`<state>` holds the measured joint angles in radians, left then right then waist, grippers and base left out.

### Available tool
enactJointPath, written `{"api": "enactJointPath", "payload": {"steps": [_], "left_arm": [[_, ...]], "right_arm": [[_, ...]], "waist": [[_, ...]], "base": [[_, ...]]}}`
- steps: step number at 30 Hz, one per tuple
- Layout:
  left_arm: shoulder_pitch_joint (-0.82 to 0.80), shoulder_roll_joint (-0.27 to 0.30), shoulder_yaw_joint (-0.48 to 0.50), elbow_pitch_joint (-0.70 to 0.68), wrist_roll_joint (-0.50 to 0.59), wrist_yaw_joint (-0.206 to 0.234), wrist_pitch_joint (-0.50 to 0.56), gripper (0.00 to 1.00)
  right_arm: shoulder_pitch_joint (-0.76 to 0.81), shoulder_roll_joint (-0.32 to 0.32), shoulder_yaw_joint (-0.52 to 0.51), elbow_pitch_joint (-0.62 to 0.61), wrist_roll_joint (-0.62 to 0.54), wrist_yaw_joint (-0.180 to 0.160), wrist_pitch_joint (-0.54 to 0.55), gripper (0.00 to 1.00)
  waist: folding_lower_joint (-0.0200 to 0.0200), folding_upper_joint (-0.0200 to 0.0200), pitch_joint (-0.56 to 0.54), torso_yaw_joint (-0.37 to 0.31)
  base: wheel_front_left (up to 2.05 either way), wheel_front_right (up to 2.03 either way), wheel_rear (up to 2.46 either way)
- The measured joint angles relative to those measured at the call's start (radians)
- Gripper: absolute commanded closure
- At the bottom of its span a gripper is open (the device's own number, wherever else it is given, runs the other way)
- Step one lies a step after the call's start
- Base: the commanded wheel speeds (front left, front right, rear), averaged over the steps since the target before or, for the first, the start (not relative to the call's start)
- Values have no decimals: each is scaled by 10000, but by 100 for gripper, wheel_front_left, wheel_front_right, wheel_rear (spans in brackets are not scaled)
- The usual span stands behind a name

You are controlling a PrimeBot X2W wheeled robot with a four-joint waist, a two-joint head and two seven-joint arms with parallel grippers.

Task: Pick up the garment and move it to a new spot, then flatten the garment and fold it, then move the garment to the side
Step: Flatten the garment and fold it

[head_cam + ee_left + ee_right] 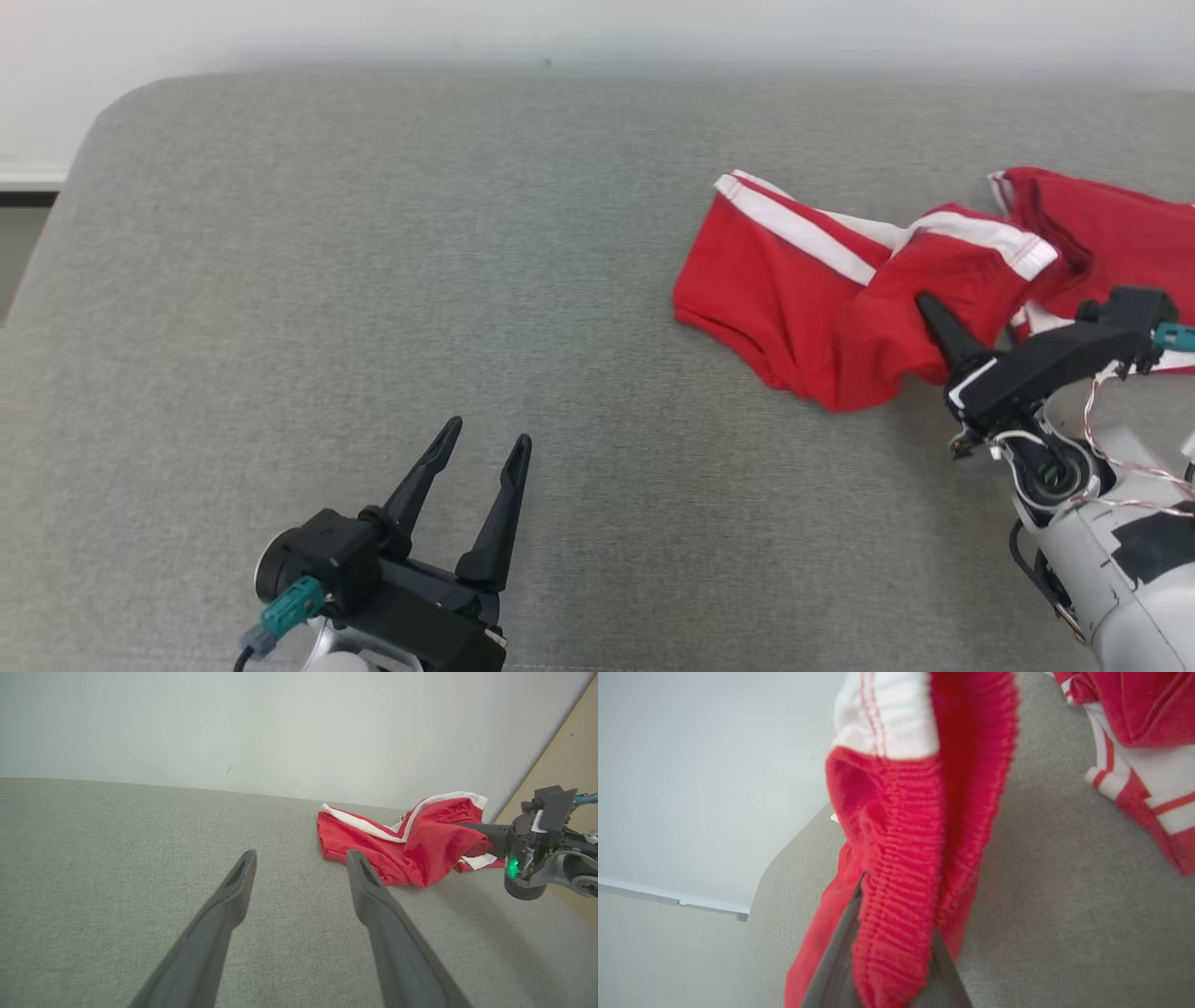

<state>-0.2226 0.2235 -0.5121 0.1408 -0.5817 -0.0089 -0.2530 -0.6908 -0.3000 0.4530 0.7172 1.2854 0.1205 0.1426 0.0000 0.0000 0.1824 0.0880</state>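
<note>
The garment (803,299) is a crumpled red piece with white stripes, lying on the right side of the grey cushioned surface (373,233), with another red and white piece beside it running off the head view's right edge. My right gripper (934,322) is shut on its ribbed red waistband (896,835), which bunches between the fingers (831,970) and is lifted a little while the rest trails on the surface. From the left wrist view the garment (411,844) sits ahead to the right, with the right gripper (469,830) in its folds. My left gripper (488,434) hangs open and holds nothing near the front, well left of the garment.
A pale wall runs behind the surface's far edge. The surface's far-left corner (93,121) is rounded, with floor beyond it. A tan wooden panel (570,751) stands at the right in the left wrist view. Bare grey fabric spans the left and middle.
</note>
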Motion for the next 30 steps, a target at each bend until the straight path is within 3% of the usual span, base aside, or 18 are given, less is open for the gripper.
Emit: {"api": "enactJointPath", "payload": {"steps": [7,18,19,20,21,22,23,30], "left_arm": [[-44,-125,82,136,142,-98,0,0],[-189,-330,288,353,217,-274,0,0],[-189,-336,299,357,219,-278,0,0],[-189,-339,313,362,228,-280,0,0],[-189,-343,339,364,244,-307,0,0],[-189,-345,370,366,253,-355,0,0],[-189,-347,395,372,272,-355,0,0],[-191,-372,493,416,353,-445,0,0]], "right_arm": [[-653,236,-140,-63,188,-75,247,100],[-1343,529,-98,639,184,-769,508,100],[-1383,550,-102,686,182,-779,508,85],[-1412,568,-105,725,184,-792,508,61],[-1429,594,-111,769,184,-871,508,50],[-1443,619,-113,832,184,-892,506,9],[-1457,650,-113,888,184,-938,506,0],[-1770,813,-259,980,265,-907,347,0]], "waist": [[0,0,144,504],[1,0,423,1023],[0,0,439,1039],[0,0,453,1052],[0,0,467,1061],[0,0,480,1066],[0,0,493,1069],[0,0,543,1046]], "base": [[0,0,0],[0,0,0],[0,0,0],[0,0,0],[0,0,0],[0,0,0],[0,0,0],[0,0,0]]}}
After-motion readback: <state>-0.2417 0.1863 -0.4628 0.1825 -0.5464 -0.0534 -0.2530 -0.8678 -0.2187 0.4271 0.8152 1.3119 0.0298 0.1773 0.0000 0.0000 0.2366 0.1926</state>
